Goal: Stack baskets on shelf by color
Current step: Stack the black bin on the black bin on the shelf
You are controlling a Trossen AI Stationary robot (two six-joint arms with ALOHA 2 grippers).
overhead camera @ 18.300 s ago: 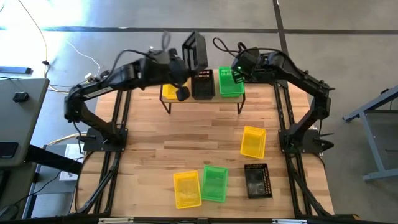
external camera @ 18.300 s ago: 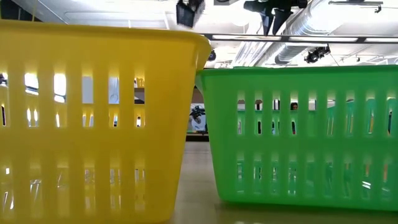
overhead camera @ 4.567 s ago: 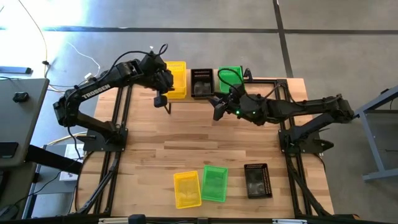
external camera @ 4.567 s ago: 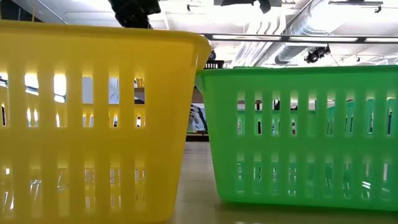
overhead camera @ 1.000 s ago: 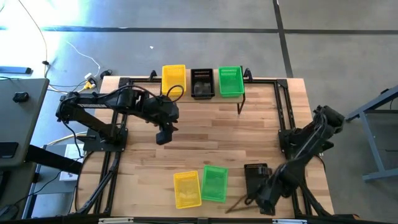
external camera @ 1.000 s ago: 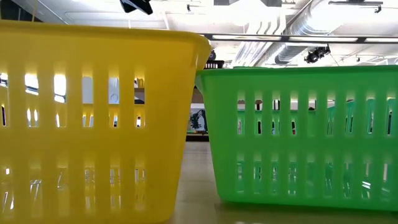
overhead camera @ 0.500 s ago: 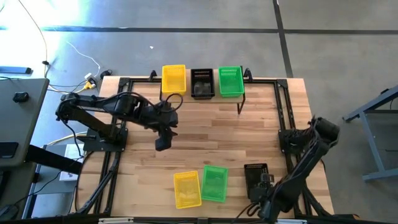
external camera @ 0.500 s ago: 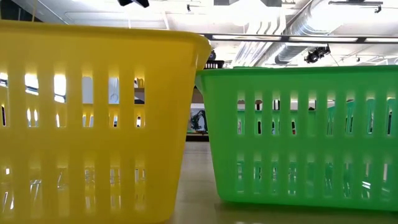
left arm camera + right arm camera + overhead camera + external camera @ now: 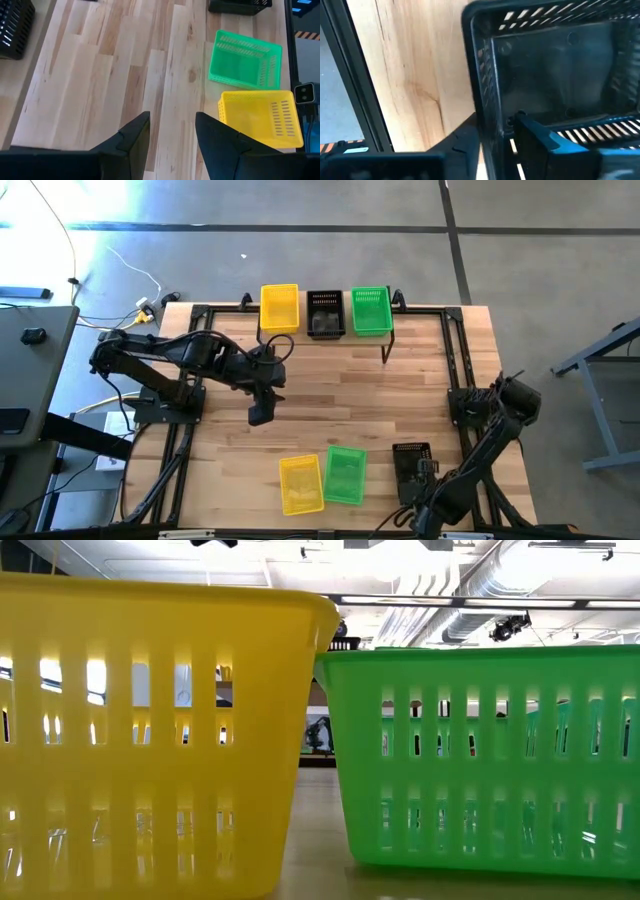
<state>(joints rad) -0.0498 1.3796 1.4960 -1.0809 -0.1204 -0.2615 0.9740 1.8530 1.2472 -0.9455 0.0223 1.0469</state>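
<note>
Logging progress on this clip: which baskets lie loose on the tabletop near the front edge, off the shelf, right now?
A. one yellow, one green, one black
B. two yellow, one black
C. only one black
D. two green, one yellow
A: the high view shows a yellow basket, a green basket and a black basket on the tabletop, the right gripper at the black one.

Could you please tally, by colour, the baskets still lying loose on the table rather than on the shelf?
Yellow basket: 1
Green basket: 1
Black basket: 1
Total: 3
</note>
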